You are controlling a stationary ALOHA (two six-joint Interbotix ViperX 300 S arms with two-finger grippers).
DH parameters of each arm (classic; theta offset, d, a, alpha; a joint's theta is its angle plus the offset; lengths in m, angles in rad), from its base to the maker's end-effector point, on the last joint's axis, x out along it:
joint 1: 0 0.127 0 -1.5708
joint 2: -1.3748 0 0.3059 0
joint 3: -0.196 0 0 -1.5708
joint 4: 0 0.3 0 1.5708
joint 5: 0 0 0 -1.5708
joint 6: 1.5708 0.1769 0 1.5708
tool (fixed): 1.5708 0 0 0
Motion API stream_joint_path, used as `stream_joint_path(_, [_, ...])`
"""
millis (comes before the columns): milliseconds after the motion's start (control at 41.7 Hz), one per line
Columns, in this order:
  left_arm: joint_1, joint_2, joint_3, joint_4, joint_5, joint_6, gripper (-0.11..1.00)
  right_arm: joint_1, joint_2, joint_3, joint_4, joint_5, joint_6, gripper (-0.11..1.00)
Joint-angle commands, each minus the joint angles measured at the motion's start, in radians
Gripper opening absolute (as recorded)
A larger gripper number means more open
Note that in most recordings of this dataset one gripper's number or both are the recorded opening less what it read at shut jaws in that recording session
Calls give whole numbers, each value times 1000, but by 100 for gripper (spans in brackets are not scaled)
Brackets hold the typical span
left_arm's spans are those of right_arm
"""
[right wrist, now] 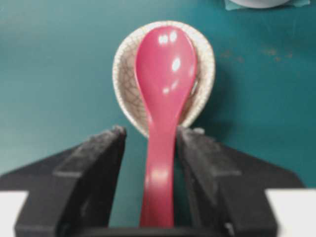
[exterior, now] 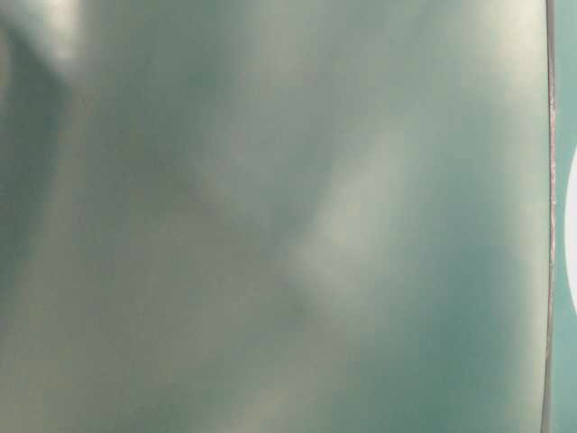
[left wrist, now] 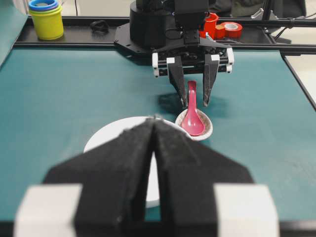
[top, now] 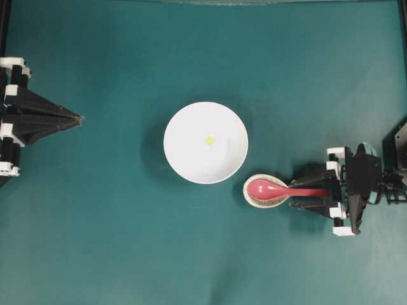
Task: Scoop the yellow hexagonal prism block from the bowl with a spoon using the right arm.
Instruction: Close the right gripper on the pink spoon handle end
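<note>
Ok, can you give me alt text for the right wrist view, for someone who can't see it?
A glossy pink-red spoon lies with its scoop in a small crackle-glazed beige dish on a teal tabletop. The right end effector is open, one black finger on each side of the handle, with gaps showing.

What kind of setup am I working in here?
Likely a lab robot workbench: a teal mat covers the table, tape rolls and stacked cups sit behind it, with the right gripper mounted there.

black arms [top: 365,175] with white brackets, tapered black hand [right wrist: 150,143] fingers [left wrist: 178,84], dark looping cables
</note>
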Motion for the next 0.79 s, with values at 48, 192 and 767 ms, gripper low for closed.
stream_joint_path(48, [0,9,-25,3,-5,-2,0,-3,-8,-8,3,-5,-2,52])
stream_joint_path(192, [0,11,-25,3,-5,0,0,-5,-8,-5,3,-5,0,52])
stream_joint_path(767, [0,9,-23,3,-5,0,0,-6,-9,-2,5,-5,-2,27])
